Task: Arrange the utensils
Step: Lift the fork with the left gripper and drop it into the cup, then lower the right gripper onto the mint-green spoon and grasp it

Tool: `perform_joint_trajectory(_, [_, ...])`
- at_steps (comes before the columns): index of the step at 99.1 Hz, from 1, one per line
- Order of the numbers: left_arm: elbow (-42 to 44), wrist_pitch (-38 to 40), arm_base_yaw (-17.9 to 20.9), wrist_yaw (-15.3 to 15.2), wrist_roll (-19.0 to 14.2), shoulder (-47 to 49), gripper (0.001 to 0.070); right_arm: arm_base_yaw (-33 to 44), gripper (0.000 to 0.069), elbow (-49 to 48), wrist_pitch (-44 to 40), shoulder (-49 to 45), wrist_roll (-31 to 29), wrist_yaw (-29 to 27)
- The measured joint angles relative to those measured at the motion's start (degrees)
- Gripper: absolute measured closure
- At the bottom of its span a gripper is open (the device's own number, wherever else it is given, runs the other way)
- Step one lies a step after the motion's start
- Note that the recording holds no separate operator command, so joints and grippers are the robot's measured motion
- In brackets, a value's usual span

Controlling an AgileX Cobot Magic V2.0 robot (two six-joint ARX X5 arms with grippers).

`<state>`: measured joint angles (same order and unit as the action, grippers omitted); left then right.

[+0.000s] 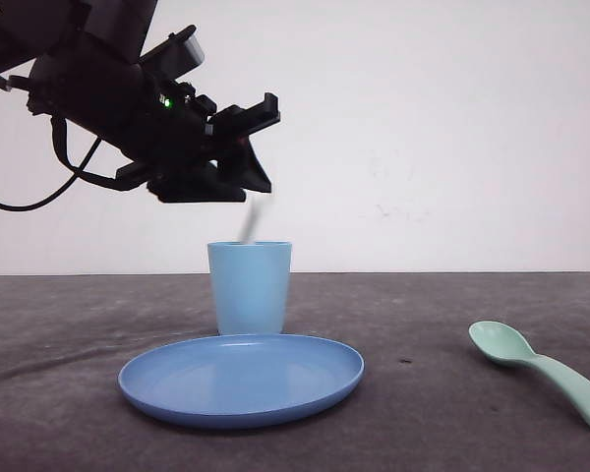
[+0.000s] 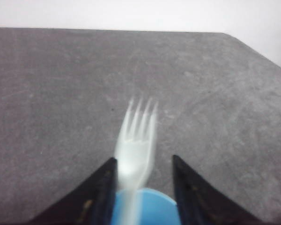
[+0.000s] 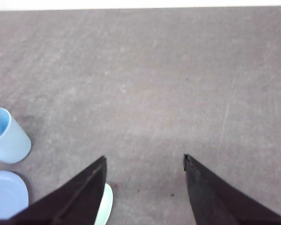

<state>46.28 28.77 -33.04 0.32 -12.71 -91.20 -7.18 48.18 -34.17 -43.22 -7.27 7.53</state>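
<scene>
Left pincer [image 1: 254, 162]: hangs above the cup, jaws spread apart; in the left wrist view the two dark fingers [image 2: 100, 192] stand clear on either side of the fork, not touching it.
Fork [image 2: 136, 140]: white, blurred, tines up; the left wrist view shows its handle going down into the cup's mouth, while from the front it is a pale smear [image 1: 251, 221] between pincer and cup rim.
Cup [image 1: 250, 287]: light blue, upright, near the middle of the worktop, just behind the plate.
Plate [image 1: 241, 379]: blue, flat on the worktop, toward the front edge.
Spoon [image 1: 541, 372]: mint green, lying near the right front corner, well apart from the plate; the right wrist view catches a bit of it [image 3: 104, 206] by one finger.
Right pincer [image 3: 145, 187]: jaws parted, nothing between them, over bare grey worktop [image 3: 154, 93].
</scene>
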Motion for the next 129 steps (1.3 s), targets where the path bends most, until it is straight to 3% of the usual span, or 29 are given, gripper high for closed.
perform_joint_trajectory(22, [0.0,-4.42,0.0,0.0,-0.02,3.65,0.0442,-3.08,0.0363,0.0,-3.52,-1.66,-0.22,0.0])
perform_joint_trajectory(42, [0.0,-10.05,0.0,0.0,0.35,17.27,0.044,-10.05,0.0363,0.07,-9.16,-6.95,-3.06,-0.5])
perform_joint_trajectory(60, [0.0,-21.7,0.0,0.0,1.14,30.84,0.044,-16.57,0.0363,0.09,-13.55,-15.19,-7.04,-3.34])
perform_joint_trajectory(94, [0.0,-41.13,-0.02,0.0,1.14,46.66,0.044,-25.44,0.0363,0.09,-9.42,-27.78,-14.03,-9.51])
perform_joint_trajectory(129, [0.0,-50.18,-0.02,0.0,1.14,50.29,0.044,-27.78,0.0376,0.09,-6.01,-38.97,-18.12,-12.22])
